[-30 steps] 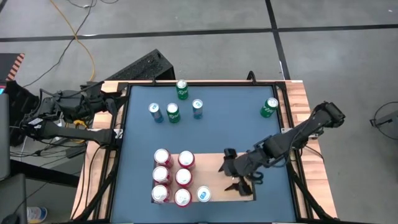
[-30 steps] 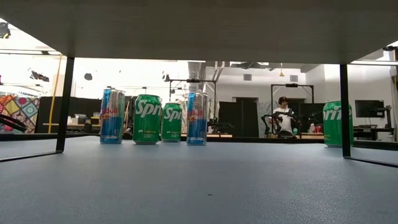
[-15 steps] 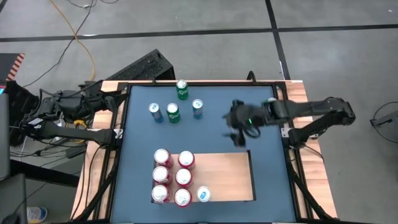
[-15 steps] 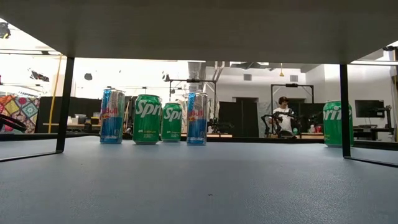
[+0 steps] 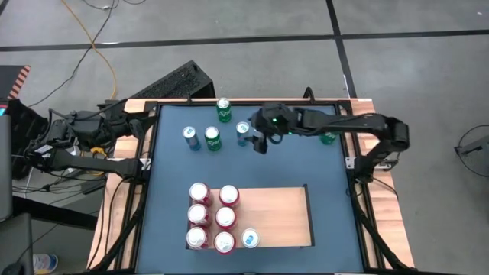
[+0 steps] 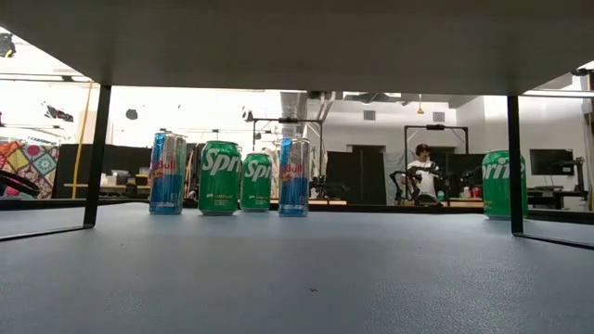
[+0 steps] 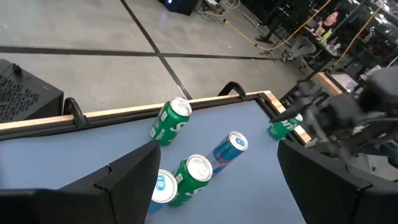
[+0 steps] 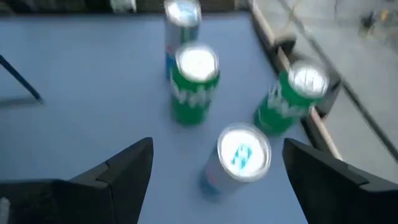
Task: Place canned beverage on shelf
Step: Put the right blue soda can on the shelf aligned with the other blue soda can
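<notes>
Two blue and three green cans stand on the blue table top near its far edge. My right gripper [image 5: 257, 143] [image 8: 217, 186] hangs open just right of one blue can [image 5: 243, 131] [image 8: 242, 155], which stands ahead of the gap between its fingers, apart from them. The shelf [image 5: 279, 218], a pale wooden board, lies at the near side and bears several red cans [image 5: 212, 217] and a blue can [image 5: 250, 238] on its left part. My left gripper [image 5: 144, 124] [image 7: 217, 199] waits open at the far left corner.
Beside the blue can stand a green can [image 5: 212, 138] [image 8: 196, 81], another blue can [image 5: 191, 137] and a green can [image 5: 223, 111] by the far rail. A green can [image 5: 330, 137] at the far right is partly under my right arm. The board's right part is bare.
My right gripper has swung from above the shelf's near right part toward the table's far edge and left, ending beside the blue can at the far middle. It has turned from pointing left and somewhat toward the near side to pointing left. No can has moved.
</notes>
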